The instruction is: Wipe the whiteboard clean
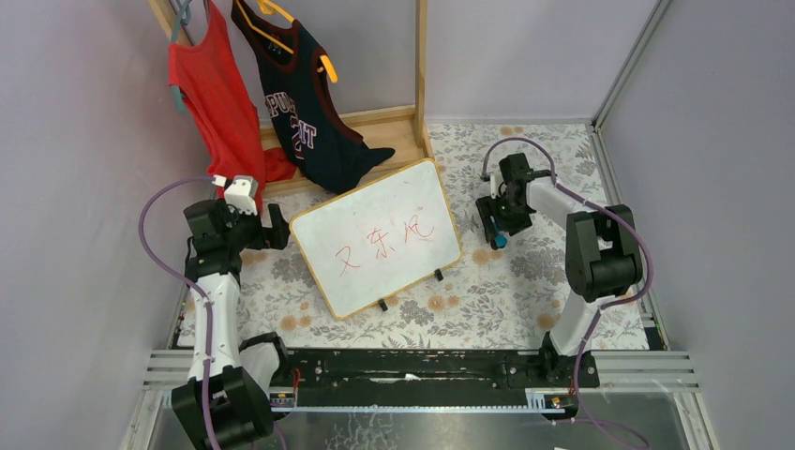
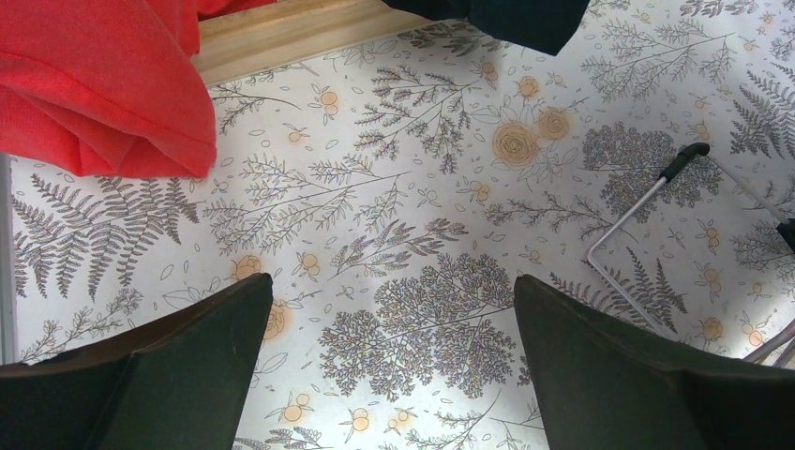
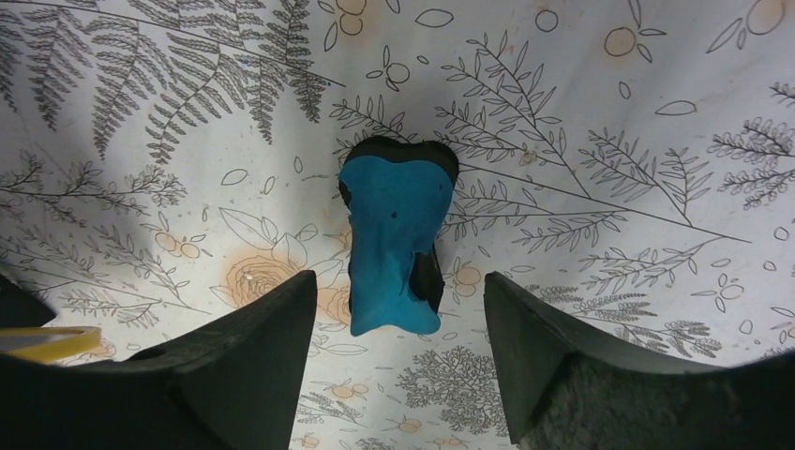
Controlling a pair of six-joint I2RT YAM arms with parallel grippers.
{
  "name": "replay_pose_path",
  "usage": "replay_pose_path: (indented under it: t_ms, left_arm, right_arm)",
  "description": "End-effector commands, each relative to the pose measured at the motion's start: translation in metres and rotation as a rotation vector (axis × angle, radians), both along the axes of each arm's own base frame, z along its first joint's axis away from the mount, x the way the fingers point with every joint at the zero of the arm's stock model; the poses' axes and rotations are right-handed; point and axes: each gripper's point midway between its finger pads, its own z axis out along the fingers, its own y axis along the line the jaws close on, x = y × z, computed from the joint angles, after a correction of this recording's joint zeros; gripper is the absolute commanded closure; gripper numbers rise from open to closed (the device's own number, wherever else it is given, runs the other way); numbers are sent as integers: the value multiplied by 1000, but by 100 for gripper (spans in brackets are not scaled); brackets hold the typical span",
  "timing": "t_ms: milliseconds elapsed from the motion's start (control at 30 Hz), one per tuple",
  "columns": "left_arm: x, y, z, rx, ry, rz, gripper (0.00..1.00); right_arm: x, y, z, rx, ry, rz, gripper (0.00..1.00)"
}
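Note:
The whiteboard (image 1: 375, 236) stands tilted at the table's middle, with a yellow frame, red handwritten marks and small black feet. Its wire stand (image 2: 637, 211) shows in the left wrist view. My left gripper (image 1: 274, 225) is just off the board's left edge, open (image 2: 394, 281) over bare tablecloth. A blue eraser with a black back (image 3: 394, 234) lies on the cloth right of the board, its blue tip (image 1: 500, 241) showing under my right gripper (image 1: 494, 223). In the right wrist view that gripper (image 3: 398, 281) is open, its fingers either side of the eraser's near end with gaps on both sides.
A wooden rack (image 1: 420, 66) at the back left carries a red top (image 1: 217, 103) and a dark jersey (image 1: 305, 103), which hang down close to the board's far edge. The red cloth (image 2: 103, 84) lies near my left gripper. A metal rail (image 1: 422, 367) runs along the near edge.

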Motion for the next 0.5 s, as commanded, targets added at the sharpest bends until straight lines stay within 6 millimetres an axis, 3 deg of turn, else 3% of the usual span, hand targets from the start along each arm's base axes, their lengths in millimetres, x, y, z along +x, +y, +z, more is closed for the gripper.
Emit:
replay_pose_path:
  t_ms: [0, 467]
  left_arm:
    - [0, 2, -1, 14, -8, 0, 0]
    - [-3, 2, -8, 16, 4, 0, 0]
  right_arm:
    - [12, 2, 2, -16, -33, 5, 29]
    - [21, 2, -2, -23, -37, -2, 38]
